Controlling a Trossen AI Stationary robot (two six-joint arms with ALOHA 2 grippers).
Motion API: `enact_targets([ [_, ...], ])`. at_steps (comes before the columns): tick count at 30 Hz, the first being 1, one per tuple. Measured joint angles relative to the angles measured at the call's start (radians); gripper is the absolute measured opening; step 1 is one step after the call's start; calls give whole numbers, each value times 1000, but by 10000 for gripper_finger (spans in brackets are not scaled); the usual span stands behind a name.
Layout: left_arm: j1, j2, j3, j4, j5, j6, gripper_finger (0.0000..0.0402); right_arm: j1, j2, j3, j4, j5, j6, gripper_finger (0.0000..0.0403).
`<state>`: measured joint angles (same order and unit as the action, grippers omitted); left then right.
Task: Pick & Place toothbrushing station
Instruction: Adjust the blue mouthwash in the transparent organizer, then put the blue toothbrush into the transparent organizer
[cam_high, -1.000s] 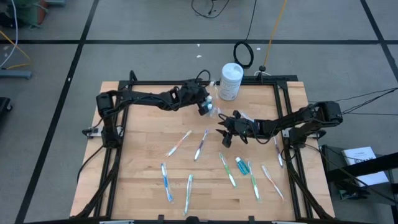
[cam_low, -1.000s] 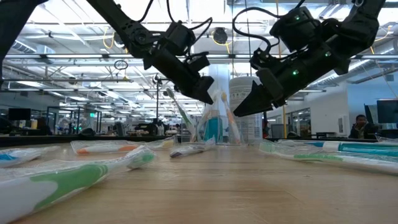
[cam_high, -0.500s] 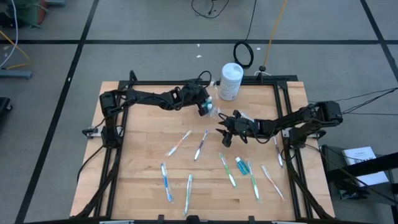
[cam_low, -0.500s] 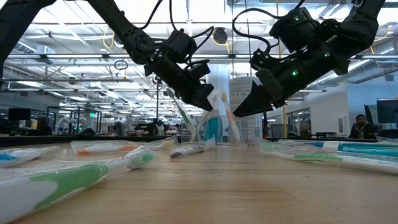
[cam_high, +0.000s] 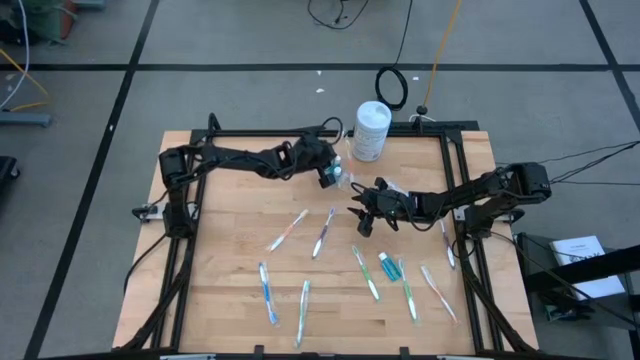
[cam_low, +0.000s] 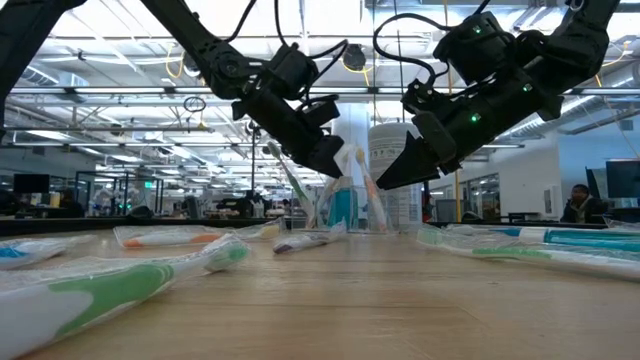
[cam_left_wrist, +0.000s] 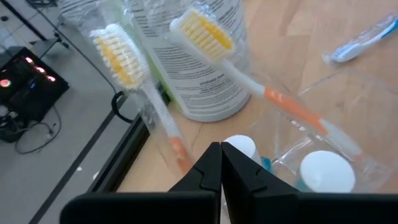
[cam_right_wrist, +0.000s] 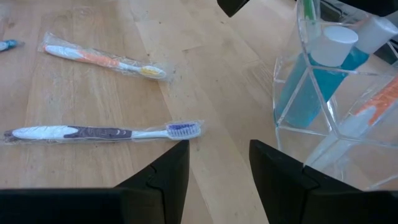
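Canister (cam_high: 371, 131) behind clear cup (cam_high: 345, 178), left end effector (cam_high: 329, 178) together, right end effector (cam_high: 364, 222) apart, toothbrushes (cam_high: 322, 233) scattered

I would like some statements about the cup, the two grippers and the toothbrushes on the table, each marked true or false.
1. The left gripper is shut, just above the clear cup. True.
2. The right gripper holds a purple toothbrush. False: its fingers are open and empty; the purple toothbrush lies on the table in its wrapper.
3. The clear cup holds blue tubes with white caps and orange-handled toothbrushes. True.
4. The white canister lies on its side at the front of the table. False: it stands upright at the far edge, behind the cup.
5. All toothbrushes are already in the cup. False: several still lie on the table.
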<state>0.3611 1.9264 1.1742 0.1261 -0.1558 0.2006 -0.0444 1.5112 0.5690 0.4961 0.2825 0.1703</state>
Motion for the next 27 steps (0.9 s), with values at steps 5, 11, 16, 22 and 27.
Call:
enact_targets([
  [5,-17,-14,-2,-29,-66,8,7,-1,0,0,0,0,-2,160],
  [11,-31,-84,-4,-119,-67,-1,7,-2,0,0,1,0,-24,160],
  [16,-47,-150,-7,-201,-74,-20,3,-2,0,0,2,0,-26,160],
  [22,-71,-277,-7,-251,-78,-24,15,-2,0,0,2,0,-26,160],
  [27,-92,-420,-6,-326,-80,-27,4,3,-1,0,1,-8,-17,160],
])
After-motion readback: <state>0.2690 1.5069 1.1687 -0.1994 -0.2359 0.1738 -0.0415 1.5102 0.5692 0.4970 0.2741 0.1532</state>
